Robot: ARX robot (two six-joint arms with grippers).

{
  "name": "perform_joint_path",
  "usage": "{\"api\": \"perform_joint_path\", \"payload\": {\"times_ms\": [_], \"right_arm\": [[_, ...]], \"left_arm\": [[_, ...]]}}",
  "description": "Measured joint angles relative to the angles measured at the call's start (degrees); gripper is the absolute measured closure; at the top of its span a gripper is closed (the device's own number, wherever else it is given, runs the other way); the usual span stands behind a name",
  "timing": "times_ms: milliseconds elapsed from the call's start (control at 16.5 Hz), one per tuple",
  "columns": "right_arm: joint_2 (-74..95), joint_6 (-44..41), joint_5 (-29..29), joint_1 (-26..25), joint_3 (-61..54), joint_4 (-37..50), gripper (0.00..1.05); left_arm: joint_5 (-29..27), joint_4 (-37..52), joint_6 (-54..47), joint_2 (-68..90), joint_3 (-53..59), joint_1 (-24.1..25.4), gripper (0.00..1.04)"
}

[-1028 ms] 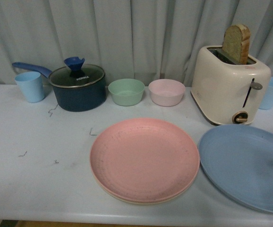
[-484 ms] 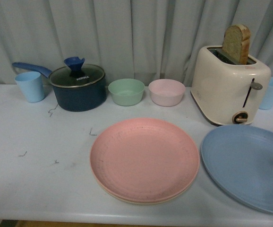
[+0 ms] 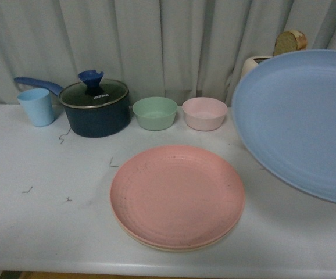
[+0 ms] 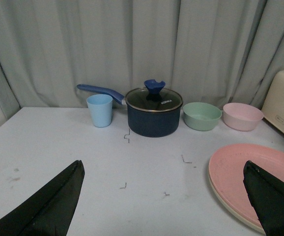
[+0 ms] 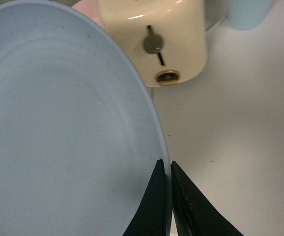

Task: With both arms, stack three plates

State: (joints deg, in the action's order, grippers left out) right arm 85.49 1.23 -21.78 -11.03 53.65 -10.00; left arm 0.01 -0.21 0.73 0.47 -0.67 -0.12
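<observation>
Before toaster (image 5: pixel 174 37), blue plate (image 3: pixel 301 122) clamped in right end effector (image 5: pixel 166 166), left end effector (image 4: pixel 163 163) released.

The light is soft and even, seemingly from overhead, and rather dim with a grey-blue cast. The pink plate (image 3: pixel 177 195) throws only a thin shadow onto the counter (image 3: pixel 40 221). The saucepan's glass lid (image 3: pixel 94 93) shows only a mild sheen. In my right wrist view, my right tool (image 5: pixel 165 164) reads as a black silhouette, and the close blue plate (image 5: pixel 58 123) looks soft, slightly unfocused.
</observation>
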Motion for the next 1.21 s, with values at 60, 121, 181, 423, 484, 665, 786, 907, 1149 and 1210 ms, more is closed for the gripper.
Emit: {"api": "perform_joint_path", "payload": {"times_ms": [60,121,181,423,484,665,786,907,1149,1210], "right_arm": [[1.6,4.5,1.9,5.0,0.3,2.7,1.02],[3.7,7.7,3.5,8.7,1.1,4.2,1.02],[7.6,10.8,5.4,13.2,2.5,6.2,1.02],[20.3,17.6,9.4,21.4,6.2,8.7,1.02],[22.2,18.3,10.2,22.5,7.2,8.8,1.02],[25.4,18.9,11.1,24.3,10.1,8.5,1.02],[28.2,18.9,12.0,25.1,12.6,7.1,1.02],[30.2,18.7,13.0,25.7,13.2,6.4,1.02],[33.2,18.1,14.3,26.4,14.7,5.8,1.00],[33.4,18.2,14.3,26.4,14.8,6.9,0.88]], "left_arm": [[0.0,0.0,0.0,0.0,0.0,0.0,0.07],[0.0,0.0,0.0,0.0,0.0,0.0,0.07],[0.0,0.0,0.0,0.0,0.0,0.0,0.07],[0.0,0.0,0.0,0.0,0.0,0.0,0.07],[0.0,0.0,0.0,0.0,0.0,0.0,0.07],[0.0,0.0,0.0,0.0,0.0,0.0,0.07],[0.0,0.0,0.0,0.0,0.0,0.0,0.07],[0.0,0.0,0.0,0.0,0.0,0.0,0.07],[0.0,0.0,0.0,0.0,0.0,0.0,0.07],[0.0,0.0,0.0,0.0,0.0,0.0,0.07]]}}
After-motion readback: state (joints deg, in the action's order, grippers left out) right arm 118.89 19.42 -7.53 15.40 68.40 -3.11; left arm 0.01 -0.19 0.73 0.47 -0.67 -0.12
